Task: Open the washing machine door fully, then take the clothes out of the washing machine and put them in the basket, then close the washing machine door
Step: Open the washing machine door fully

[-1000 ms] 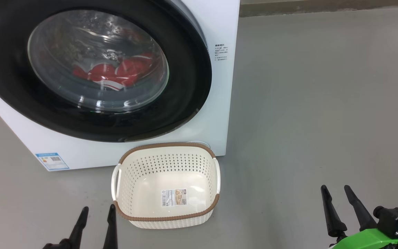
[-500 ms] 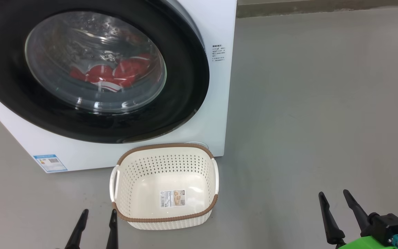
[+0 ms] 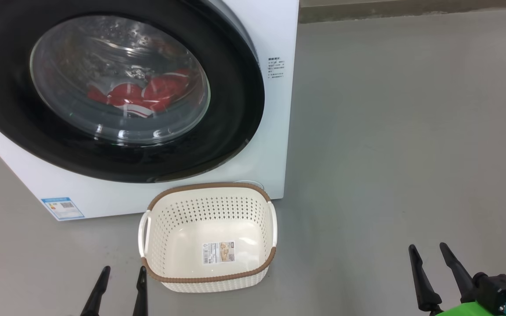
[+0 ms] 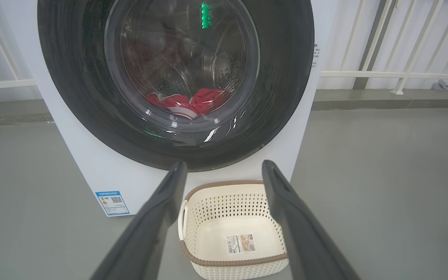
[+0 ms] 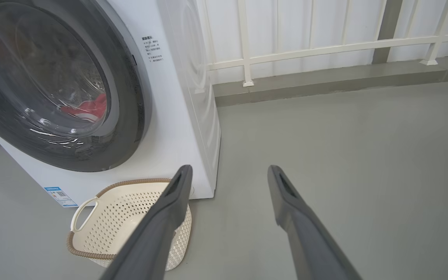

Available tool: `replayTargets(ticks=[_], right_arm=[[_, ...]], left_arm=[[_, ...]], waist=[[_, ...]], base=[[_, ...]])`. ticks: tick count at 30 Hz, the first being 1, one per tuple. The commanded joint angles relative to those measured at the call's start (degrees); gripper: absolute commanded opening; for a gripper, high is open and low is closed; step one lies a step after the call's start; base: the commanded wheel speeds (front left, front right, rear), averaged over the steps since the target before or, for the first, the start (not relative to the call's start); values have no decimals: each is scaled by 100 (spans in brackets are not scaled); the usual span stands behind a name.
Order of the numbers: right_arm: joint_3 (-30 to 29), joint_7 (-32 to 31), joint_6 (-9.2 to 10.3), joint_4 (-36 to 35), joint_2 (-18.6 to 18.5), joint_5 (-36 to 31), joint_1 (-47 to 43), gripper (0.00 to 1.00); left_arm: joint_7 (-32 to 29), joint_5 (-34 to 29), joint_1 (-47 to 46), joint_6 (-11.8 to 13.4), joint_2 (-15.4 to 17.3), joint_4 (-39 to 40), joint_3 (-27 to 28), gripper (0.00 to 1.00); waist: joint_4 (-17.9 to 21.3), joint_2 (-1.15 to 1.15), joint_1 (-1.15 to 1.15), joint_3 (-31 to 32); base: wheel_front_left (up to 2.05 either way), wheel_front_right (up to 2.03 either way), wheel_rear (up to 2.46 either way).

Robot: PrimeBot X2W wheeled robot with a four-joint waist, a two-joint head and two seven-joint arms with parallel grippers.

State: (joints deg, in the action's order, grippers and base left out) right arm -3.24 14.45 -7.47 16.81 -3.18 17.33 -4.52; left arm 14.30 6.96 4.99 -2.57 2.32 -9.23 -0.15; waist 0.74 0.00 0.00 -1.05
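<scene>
Head camera drifting slightly; both claws sinking lower in head view than second ago. Door (image 3: 235, 96) sitting shut on washer (image 3: 279, 26). Clothes (image 3: 147, 94) lying in drum behind glass. Basket (image 3: 200, 206) standing empty on floor (image 3: 389, 153), just before washer. Left claw (image 3: 123, 270) gaping wide, gripping nothing, beside basket. Right claw (image 3: 427, 246) likewise, well apart to right.
</scene>
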Motion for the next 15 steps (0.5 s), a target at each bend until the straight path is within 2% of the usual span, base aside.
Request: replayTargets(ticks=[1, 2, 15], right_arm=[[124, 55, -2, -194, -51, 108, 151, 18], [159, 55, -2, -219, -45, 206, 181, 0], [348, 55, -2, -679, -15, 2494, 1406, 0]], left_arm=[[70, 3, -73, -29, 55, 119, 185, 100], [70, 9, -78, -30, 55, 116, 179, 100], [70, 79, -268, -47, 55, 117, 2, 100]], waist=[[-4, 0, 0, -6], [-6, 0, 0, -11], [-214, 0, 0, -242]], base=[[0, 0, 0], [0, 0, 0], [0, 0, 0]])
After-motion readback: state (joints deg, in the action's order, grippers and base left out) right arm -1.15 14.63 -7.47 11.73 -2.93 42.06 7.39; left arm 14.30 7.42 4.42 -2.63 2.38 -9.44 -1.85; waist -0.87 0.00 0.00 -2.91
